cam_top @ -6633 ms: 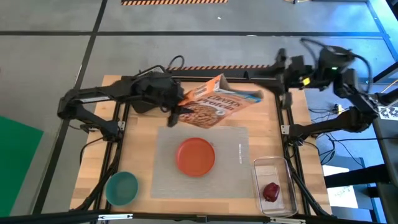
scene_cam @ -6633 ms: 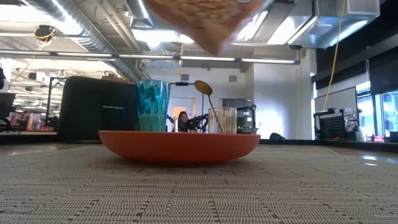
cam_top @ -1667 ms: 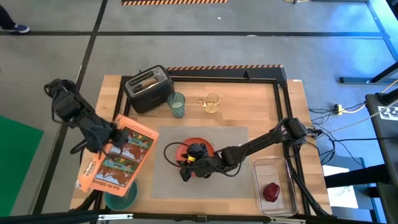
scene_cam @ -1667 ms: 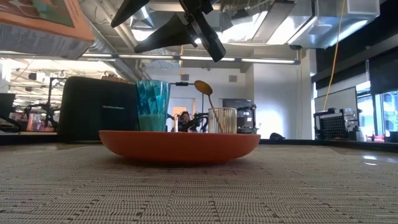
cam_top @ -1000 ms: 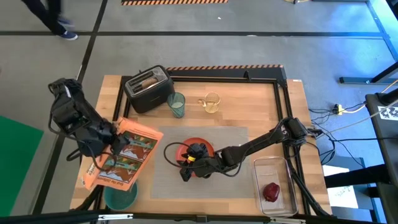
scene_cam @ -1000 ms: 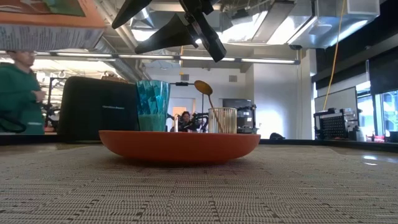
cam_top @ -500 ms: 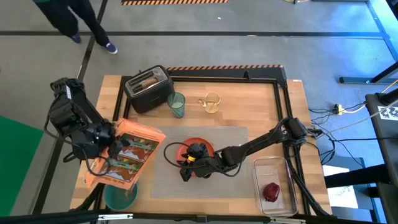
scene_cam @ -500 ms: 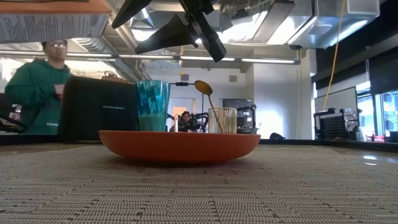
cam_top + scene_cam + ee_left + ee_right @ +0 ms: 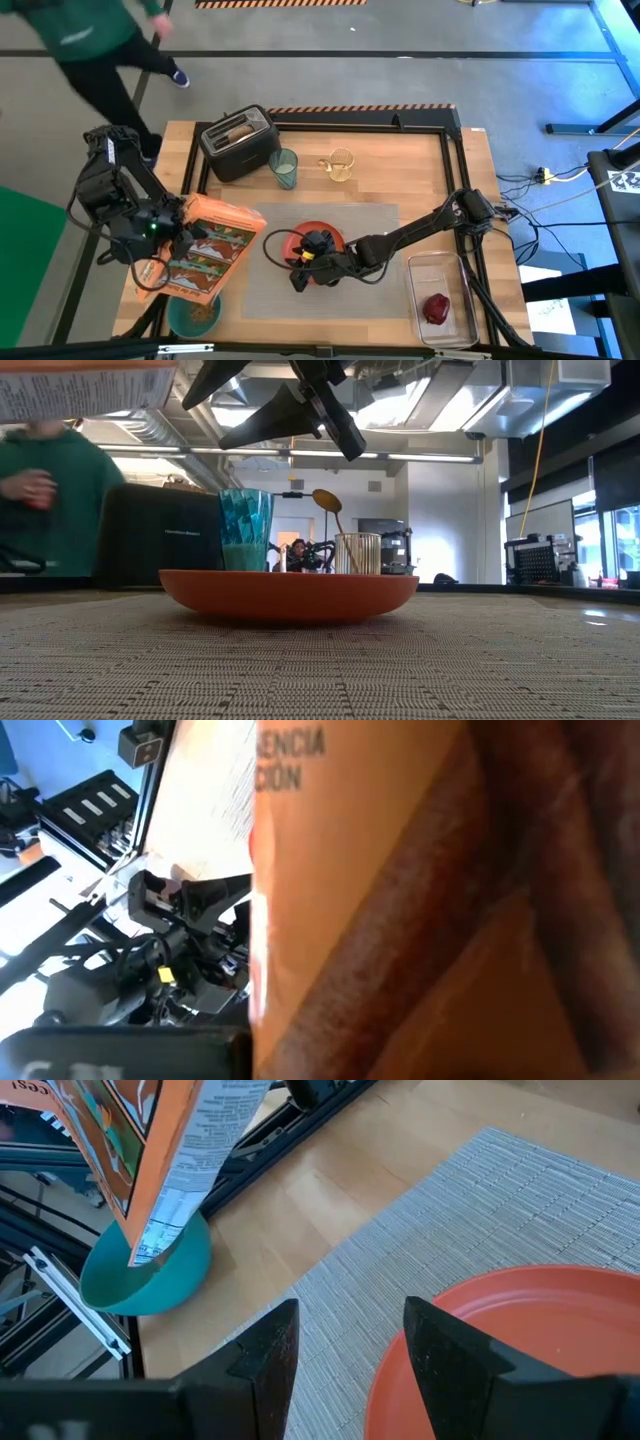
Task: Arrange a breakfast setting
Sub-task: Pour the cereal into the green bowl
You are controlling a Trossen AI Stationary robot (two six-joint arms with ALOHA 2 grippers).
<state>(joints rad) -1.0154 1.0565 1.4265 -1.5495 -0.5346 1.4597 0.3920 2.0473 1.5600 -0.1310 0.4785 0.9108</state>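
My left gripper (image 9: 168, 226) is shut on an orange cereal box (image 9: 205, 250), held tilted above the teal bowl (image 9: 195, 315) at the table's near left. The box's lower corner (image 9: 160, 1245) hangs over the bowl (image 9: 150, 1270). My right gripper (image 9: 345, 1360) is open and empty, hovering over the left rim of the orange plate (image 9: 318, 240), which rests on the grey placemat (image 9: 380, 230). The teal cup (image 9: 285, 168) and a glass holding the gold spoon (image 9: 340, 165) stand at the far side. The red fruit (image 9: 436, 308) lies in the clear tray (image 9: 440, 270). Toast (image 9: 237, 128) sticks out of the black toaster (image 9: 240, 145). My left gripper holds the cereal box by its far left edge (image 9: 180, 222), coming from the table's left. The dark fingers show against the box face in the high view, and the box face (image 9: 420, 900) fills the wrist view. The box is lifted clear, tilted, its lower end over the bowl.
A person in a green top (image 9: 90, 40) moves past the table's far left corner and also shows in the low view (image 9: 50, 490). Black frame rails (image 9: 360, 110) run along the table's edges. Bare wood lies between the toaster and the placemat.
My left gripper has tipped the cereal box a little steeper over the bowl and shifted it far toward the table's near left. In the low view the box's end has risen. A person has walked along the far left of the table. My right arm has moved down and across to the plate.
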